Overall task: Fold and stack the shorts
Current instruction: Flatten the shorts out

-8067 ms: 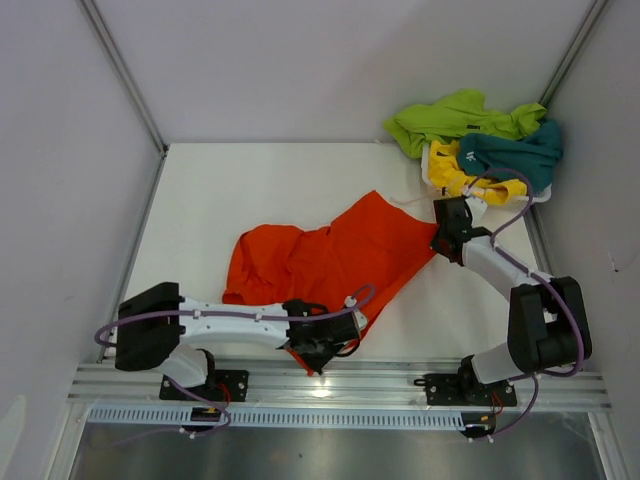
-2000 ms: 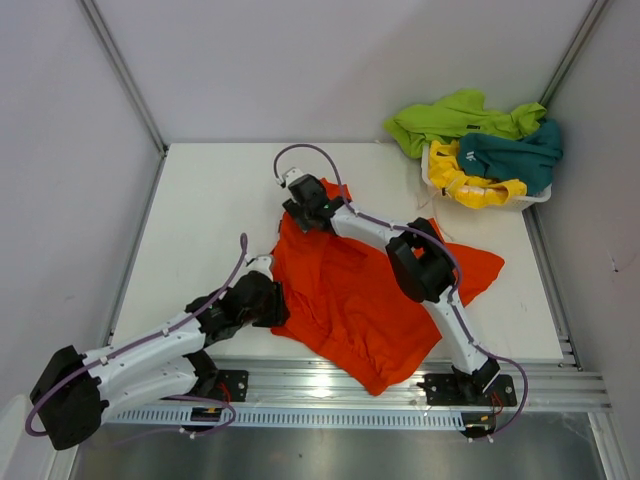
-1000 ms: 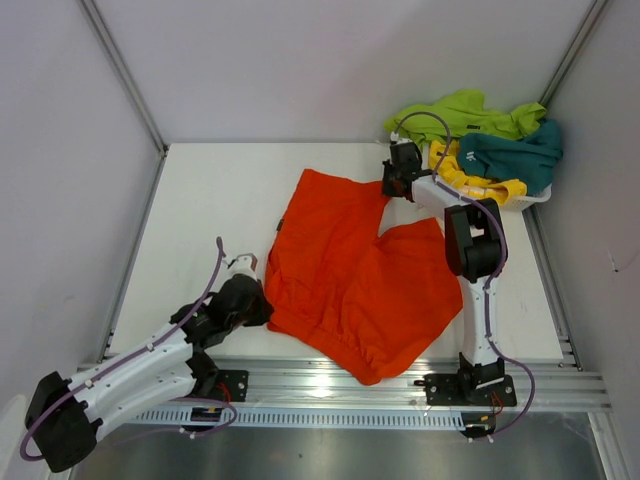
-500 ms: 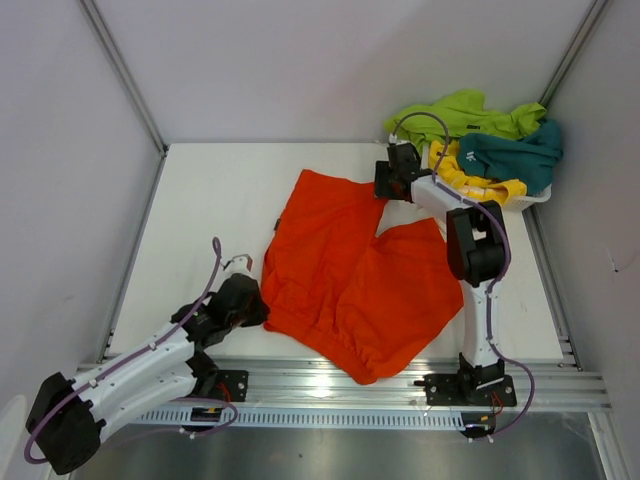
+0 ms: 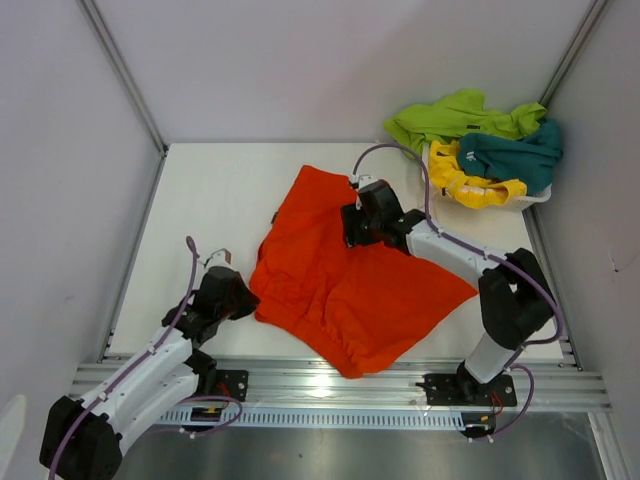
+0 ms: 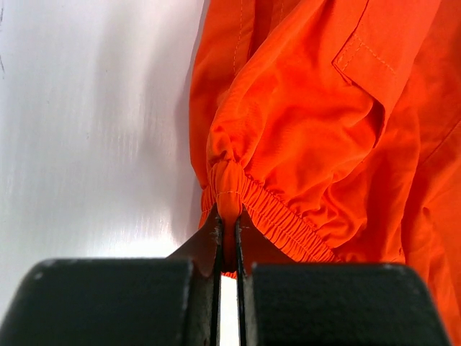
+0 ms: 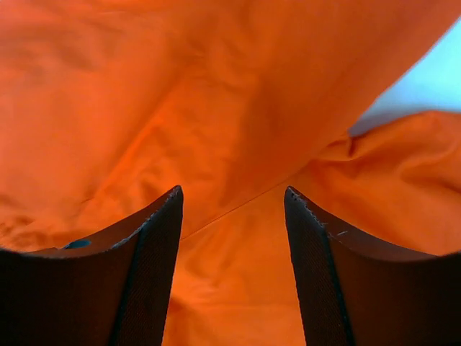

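The tips of the right pincer [image 5: 352, 226] show from above, and its wrist view shows the jaws spread with nothing between them, close over creased cloth; whether they touch it I cannot tell. The left pincer [image 6: 227, 229] is clamped on the gathered elastic edge of the orange shorts [image 5: 340, 285], on their left side. These lie spread and rumpled across the middle of the desk [image 5: 215, 195], one end reaching the near edge. At the far right corner, lime shorts [image 5: 450, 115], teal shorts [image 5: 515, 150] and yellow shorts [image 5: 465, 183] heap over a white basket [image 5: 535, 197], of which only a bit of rim shows. A white mark on the teal pair is too small to read.
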`<action>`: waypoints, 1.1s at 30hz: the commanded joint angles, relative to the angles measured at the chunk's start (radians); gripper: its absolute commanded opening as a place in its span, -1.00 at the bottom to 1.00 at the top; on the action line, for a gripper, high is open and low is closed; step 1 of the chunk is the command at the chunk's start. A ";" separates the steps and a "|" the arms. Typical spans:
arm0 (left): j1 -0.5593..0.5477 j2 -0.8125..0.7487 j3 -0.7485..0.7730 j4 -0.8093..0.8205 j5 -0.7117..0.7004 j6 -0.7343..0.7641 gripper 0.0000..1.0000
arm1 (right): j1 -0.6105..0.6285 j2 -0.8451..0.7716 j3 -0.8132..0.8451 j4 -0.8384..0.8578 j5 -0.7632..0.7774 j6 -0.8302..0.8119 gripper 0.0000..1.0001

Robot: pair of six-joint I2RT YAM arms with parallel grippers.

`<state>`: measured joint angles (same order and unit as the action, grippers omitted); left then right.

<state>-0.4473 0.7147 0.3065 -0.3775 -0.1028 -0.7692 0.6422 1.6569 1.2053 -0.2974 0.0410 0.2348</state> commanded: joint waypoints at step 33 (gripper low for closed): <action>0.496 0.549 0.207 0.477 0.170 -0.007 -1.00 | -0.246 0.526 0.648 -0.154 0.070 0.014 -0.14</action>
<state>0.0360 1.2152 0.4377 0.0189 0.1471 -0.7460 0.3862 2.3016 1.8771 -0.4553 0.1085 0.2695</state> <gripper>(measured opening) 0.026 0.423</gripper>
